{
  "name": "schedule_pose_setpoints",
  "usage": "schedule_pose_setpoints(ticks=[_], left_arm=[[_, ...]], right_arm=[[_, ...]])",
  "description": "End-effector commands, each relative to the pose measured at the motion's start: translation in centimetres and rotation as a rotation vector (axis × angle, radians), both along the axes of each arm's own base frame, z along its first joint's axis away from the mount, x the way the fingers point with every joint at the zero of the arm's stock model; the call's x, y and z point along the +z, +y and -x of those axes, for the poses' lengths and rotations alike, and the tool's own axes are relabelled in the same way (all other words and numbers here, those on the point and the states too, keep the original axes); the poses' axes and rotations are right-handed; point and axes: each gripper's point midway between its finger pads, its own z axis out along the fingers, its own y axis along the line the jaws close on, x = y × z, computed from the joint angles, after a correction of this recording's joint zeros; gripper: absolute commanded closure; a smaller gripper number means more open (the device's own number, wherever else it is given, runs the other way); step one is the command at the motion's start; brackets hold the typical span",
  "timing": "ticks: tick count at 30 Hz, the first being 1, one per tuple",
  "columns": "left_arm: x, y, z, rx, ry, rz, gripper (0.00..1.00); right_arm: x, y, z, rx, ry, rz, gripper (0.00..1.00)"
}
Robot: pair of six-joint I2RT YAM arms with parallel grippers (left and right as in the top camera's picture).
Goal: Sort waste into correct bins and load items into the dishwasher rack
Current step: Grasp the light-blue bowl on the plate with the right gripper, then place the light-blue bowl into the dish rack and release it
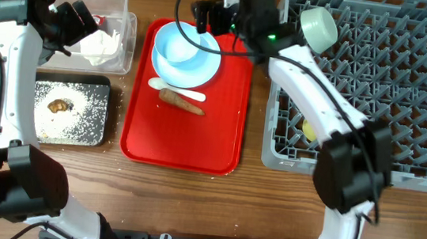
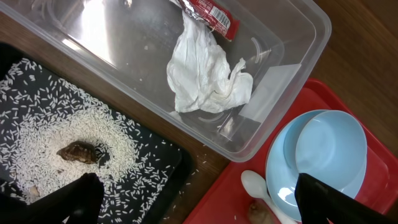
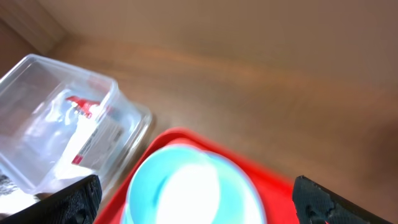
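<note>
My left gripper (image 1: 81,20) is open and empty over the clear tub (image 1: 126,7), which holds the white napkin (image 2: 208,81) and the red-and-white wrapper (image 2: 208,14). The black tray (image 1: 77,133) holds white crumbs (image 2: 118,134) and a small brown lump (image 2: 81,152). My right gripper (image 1: 212,14) is open and empty above a pale blue bowl (image 1: 181,46) sitting on the pale blue plate (image 1: 200,75). The white spoon (image 1: 177,90) and the brown stick (image 1: 183,101) lie beside the plate. A teal bowl (image 1: 318,29) and the yellow cup (image 1: 308,131) sit in the grey rack (image 1: 390,98).
The flat red serving tray (image 1: 187,141) lies between the black tray and the rack. The tub stands at the back left, with the black tray in front of it. The right wrist view is blurred and shows the bowl (image 3: 193,186) between its jaws.
</note>
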Motion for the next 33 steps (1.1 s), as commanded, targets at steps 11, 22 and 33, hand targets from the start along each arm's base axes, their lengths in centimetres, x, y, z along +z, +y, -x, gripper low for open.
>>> schedule_pose_setpoints(ticks=[11,22,33], left_arm=[[1.2,0.2,-0.1,0.017,-0.032,-0.013,0.00],[1.2,0.3,-0.1,0.017,-0.032,-0.014,0.00],[1.2,0.3,-0.1,0.017,-0.032,-0.014,0.00]], right_arm=[[-14.1,1.3,2.2,-0.209,0.435,-0.051,0.44],[-17.4,1.9,2.7,-0.229,0.472,-0.026,0.73],[-9.9,0.0,1.7,-0.225,0.368,-0.037,0.96]])
